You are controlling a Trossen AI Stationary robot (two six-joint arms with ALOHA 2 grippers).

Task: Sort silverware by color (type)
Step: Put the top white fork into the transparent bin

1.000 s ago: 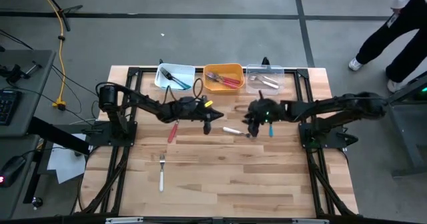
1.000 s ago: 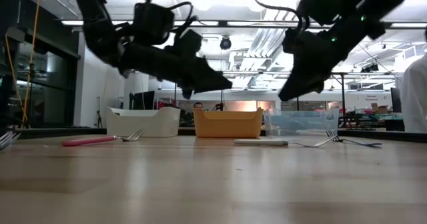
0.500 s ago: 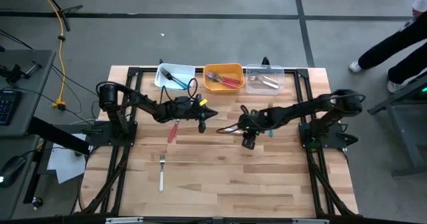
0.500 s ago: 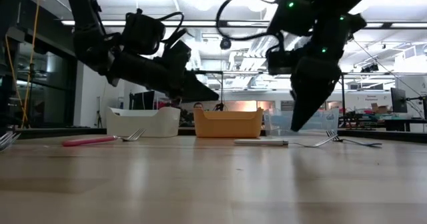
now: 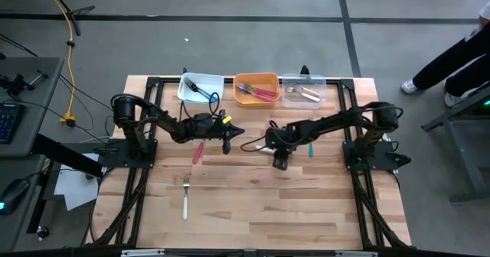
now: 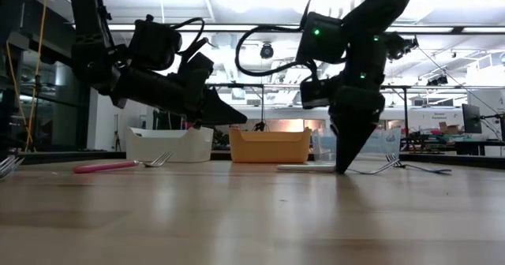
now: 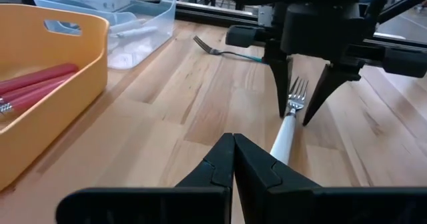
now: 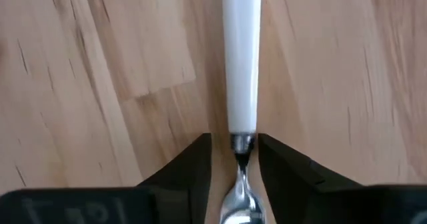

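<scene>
1. From above, the right gripper (image 5: pixel 279 162) points down at the middle of the wooden table (image 5: pixel 306 211), over the white-handled fork (image 5: pixel 264 148). The left gripper (image 5: pixel 237 131) hangs just beside it, its fingers pressed together with nothing between them. A red-handled fork (image 5: pixel 197 151) lies below the left arm, another white fork (image 5: pixel 185 197) lies alone on the wide bare front part, and a blue-handled fork (image 5: pixel 311 147) lies near the right arm. The white bin (image 5: pixel 186 81), orange bin (image 5: pixel 257 79) and clear bin (image 5: pixel 304 79) stand in a row along the far edge.

2. At table height, the right gripper's tips (image 6: pixel 343 167) reach the table surface at the white fork's (image 6: pixel 308 168) neck. The left gripper (image 6: pixel 237 121) floats well above the boards.

3. From the left wrist, the closed fingers (image 7: pixel 233 159) aim at the white fork (image 7: pixel 288 121), which lies between the other gripper's two parted fingers (image 7: pixel 281 91).

4. From the right wrist, the fingers (image 8: pixel 193 164) stand narrowly apart, one on each side of the fork's (image 8: pixel 239 64) neck, not clearly touching it.
</scene>
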